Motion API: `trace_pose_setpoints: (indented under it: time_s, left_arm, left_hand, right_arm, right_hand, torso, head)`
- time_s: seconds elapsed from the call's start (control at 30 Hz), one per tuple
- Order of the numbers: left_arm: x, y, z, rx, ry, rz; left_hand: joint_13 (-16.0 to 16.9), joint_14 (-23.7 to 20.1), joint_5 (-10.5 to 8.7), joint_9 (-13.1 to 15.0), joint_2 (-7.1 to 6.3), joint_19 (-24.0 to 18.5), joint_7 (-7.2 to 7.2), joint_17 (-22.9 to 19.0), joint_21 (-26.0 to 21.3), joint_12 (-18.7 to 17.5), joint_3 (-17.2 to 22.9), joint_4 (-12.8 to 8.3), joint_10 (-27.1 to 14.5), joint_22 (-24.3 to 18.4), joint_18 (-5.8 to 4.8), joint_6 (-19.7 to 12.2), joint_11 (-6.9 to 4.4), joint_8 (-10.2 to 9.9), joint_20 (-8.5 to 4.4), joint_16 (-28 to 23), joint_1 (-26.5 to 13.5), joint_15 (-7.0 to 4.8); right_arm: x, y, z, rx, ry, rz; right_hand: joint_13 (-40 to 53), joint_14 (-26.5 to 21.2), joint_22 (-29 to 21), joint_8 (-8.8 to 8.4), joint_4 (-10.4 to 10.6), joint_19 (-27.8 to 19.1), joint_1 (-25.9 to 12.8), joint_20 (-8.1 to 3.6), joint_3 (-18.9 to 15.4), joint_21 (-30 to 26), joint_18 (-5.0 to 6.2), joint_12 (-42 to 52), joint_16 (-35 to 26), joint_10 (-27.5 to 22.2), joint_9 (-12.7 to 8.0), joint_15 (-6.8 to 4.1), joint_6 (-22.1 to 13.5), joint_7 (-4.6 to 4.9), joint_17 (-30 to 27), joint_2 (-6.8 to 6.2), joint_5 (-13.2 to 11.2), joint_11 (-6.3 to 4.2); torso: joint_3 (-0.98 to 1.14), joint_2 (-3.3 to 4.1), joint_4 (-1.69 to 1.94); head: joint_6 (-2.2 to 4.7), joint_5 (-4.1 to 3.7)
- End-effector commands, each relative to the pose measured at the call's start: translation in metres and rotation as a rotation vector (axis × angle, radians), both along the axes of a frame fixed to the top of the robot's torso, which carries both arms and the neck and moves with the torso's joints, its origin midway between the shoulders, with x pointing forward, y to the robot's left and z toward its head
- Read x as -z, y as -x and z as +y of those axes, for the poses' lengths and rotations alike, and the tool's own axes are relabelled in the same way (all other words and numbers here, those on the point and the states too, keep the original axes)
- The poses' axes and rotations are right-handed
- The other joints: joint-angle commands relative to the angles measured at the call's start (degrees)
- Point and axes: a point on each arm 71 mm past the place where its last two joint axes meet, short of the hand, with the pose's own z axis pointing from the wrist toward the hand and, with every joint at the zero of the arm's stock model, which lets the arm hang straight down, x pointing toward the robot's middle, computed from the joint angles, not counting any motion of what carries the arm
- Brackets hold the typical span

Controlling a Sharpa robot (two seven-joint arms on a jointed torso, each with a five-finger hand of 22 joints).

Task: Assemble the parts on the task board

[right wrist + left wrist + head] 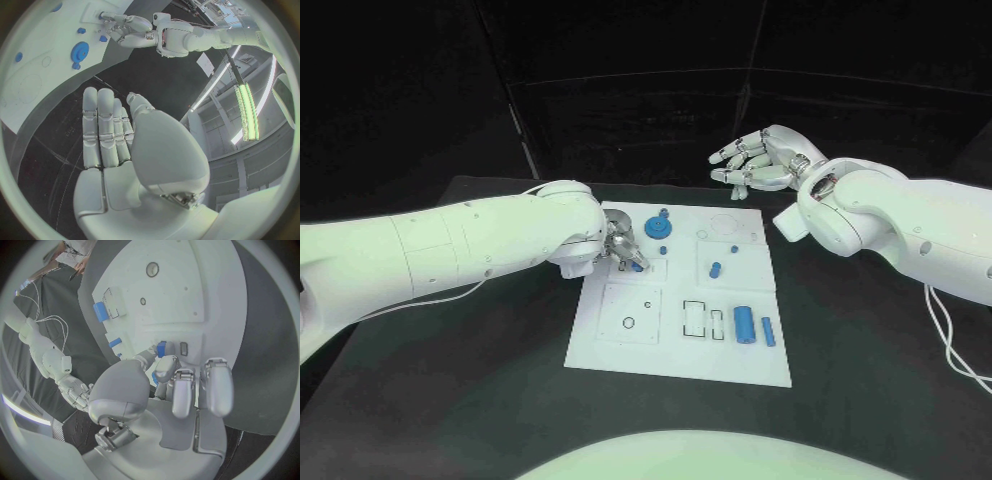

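Observation:
The white task board [678,345] lies in the middle of the black table. My left hand [620,250] hovers over its left middle and pinches a small blue part [636,266] between thumb and a finger; the left wrist view shows that part [161,348] at the fingertips [166,365], just above the board [187,290]. My right hand [759,160] is raised beyond the board's far right corner, fingers extended and holding nothing; its palm [125,135] faces out. A blue gear [659,231] sits near the far edge and a blue cylinder [744,322] near the right edge.
More blue pieces lie on the board: a peg [715,268], a thin bar [769,331] beside the cylinder, and a small knob [664,213]. Rectangular slots [697,318] and a square plate [633,313] mark the near half. White cables [956,340] trail along the right arm.

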Motion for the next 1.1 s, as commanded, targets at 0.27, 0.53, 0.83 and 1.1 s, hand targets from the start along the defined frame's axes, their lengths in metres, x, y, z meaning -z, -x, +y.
trace_pose_setpoints:
  time_s: [0.27,0.53,0.83,1.1]
  left_arm:
    - [0.0032,-0.0003,-0.0038,0.019,-0.031,0.036]
    - [0.004,-0.0022,-0.006,0.021,-0.041,0.043]
    - [0.0046,-0.0031,-0.0079,0.019,-0.038,0.052]
    - [0.0047,-0.0035,-0.0087,0.018,-0.036,0.054]
  left_hand:
    - [-0.2,5.9,0.27,0.1,0.2,0.8,-0.39,15.1,-0.5,-0.1,6.7,-6.2,0.2,0.3,-0.21,0.1,0.07,0.2,-0.23,0.2,-0.3,-0.35]
    - [-0.1,5.9,0.27,0.2,-0.02,0.8,-0.39,15.1,-0.5,-0.1,6.9,-6.0,0.2,0.3,-0.2,0.1,0.08,0.3,-0.22,0.2,-0.7,-0.34]
    - [0.3,5.9,0.27,0.5,-1.61,1.0,-0.59,15.1,0.0,0.4,5.6,-3.5,0.7,1.0,-0.36,1.2,0.0,0.8,-0.2,0.2,-4.9,-0.36]
    - [0.6,5.9,0.27,0.7,-1.46,1.2,-0.97,15.1,0.3,0.8,5.2,-2.0,1.0,1.5,-0.44,1.9,-0.33,1.2,-0.36,0.2,-6.7,-0.63]
  right_arm:
    - [-0.0018,0.0003,0.0017,-0.012,-0.002,-0.009]
    - [-0.0017,0.0003,0.0024,-0.013,-0.002,-0.009]
    - [-0.0015,0.0001,0.0032,-0.016,-0.002,-0.007]
    - [-0.0014,0.0001,0.0034,-0.016,-0.002,-0.006]
  right_hand:
    - [-0.1,-0.3,-0.1,0.25,0.3,-0.5,-0.4,-0.05,0.1,-0.2,0.21,0.4,-0.2,-0.3,0.0,0.12,-0.4,-0.03,-0.1,-0.15,0.5,0.12]
    - [-0.1,-0.3,-0.1,0.25,0.3,-0.5,-0.4,-0.05,0.1,-0.2,0.21,0.4,-0.2,-0.3,0.0,0.12,-0.4,-0.03,-0.1,-0.15,0.5,0.12]
    - [-0.1,-0.3,-0.1,0.25,0.3,-0.5,-0.4,-0.05,0.1,-0.2,0.21,0.4,-0.2,-0.3,0.0,0.12,-0.4,-0.03,-0.1,-0.15,0.5,0.12]
    - [-0.1,-0.3,-0.1,0.3,0.3,-0.5,-0.4,-0.04,0.1,-0.2,0.21,0.4,-0.2,-0.4,0.0,0.12,-0.4,-0.03,-0.1,-0.14,0.6,0.12]
  torso:
    - [0.05,0.02,-0.07]
    - [0.03,0.0,-0.04]
    - [0.02,0.01,0.0]
    - [0.01,0.0,0.0]
  head:
    - [-0.27,0.17]
    - [-0.37,0.04]
    - [-0.44,-0.04]
    - [-0.57,-0.01]
